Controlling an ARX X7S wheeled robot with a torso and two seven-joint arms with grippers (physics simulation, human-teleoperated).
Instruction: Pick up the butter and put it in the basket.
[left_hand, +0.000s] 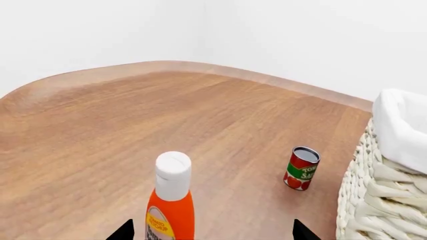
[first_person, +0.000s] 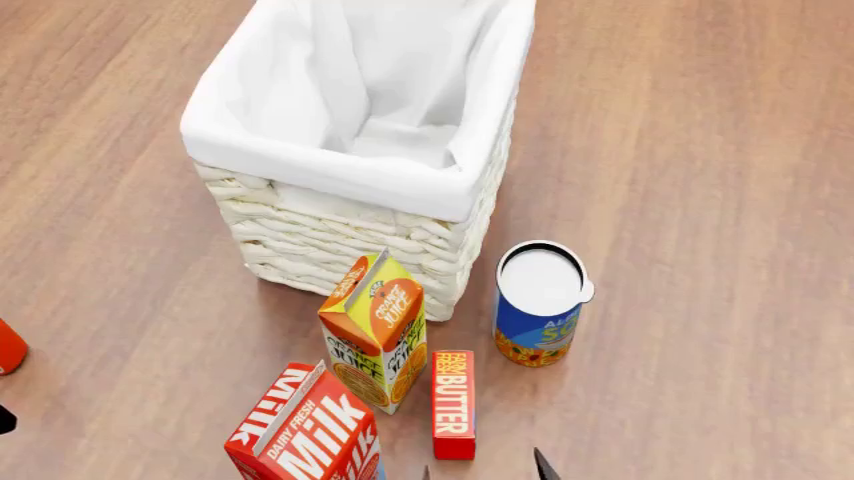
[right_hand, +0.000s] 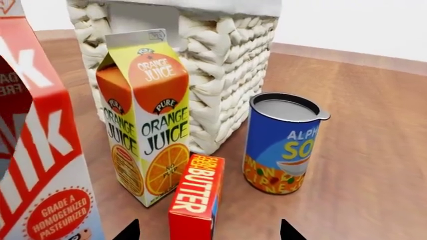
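Butter (first_person: 454, 403) lying flat on the wood table (first_person: 694, 150), long side pointing away from the robot, yellow-orange end not clearly seen. In the right wrist view the butter (right_hand: 197, 197) sits low in the middle, directly ahead of the right gripper (right_hand: 208, 232), between the two dark fingertips (right_hand: 128, 231) at the bottom edge. Fingertips spread apart on both sides of the box, not touching it; gripper open and holding nothing. In the head view only two small dark tips of the right gripper (first_person: 483, 470) show at the lower edge, just beside the near end of the butter.

Juice carton (first_person: 376, 330) standing upright just left of the butter, nearly touching it. Milk carton (first_person: 304, 432) further left and nearer to the robot, cut by the frame. Blue soup can (first_person: 539, 305) upright to the right of the butter, a little apart. Basket (first_person: 350, 235) behind the juice and the can, white liner folded over the rim.

Left gripper (left_hand: 212, 231) also open, two dark tips apart, nothing between them but a ketchup bottle (left_hand: 171, 200) standing ahead of it. Tomato can (left_hand: 301, 168) near the basket wall (left_hand: 373, 200) in that view.
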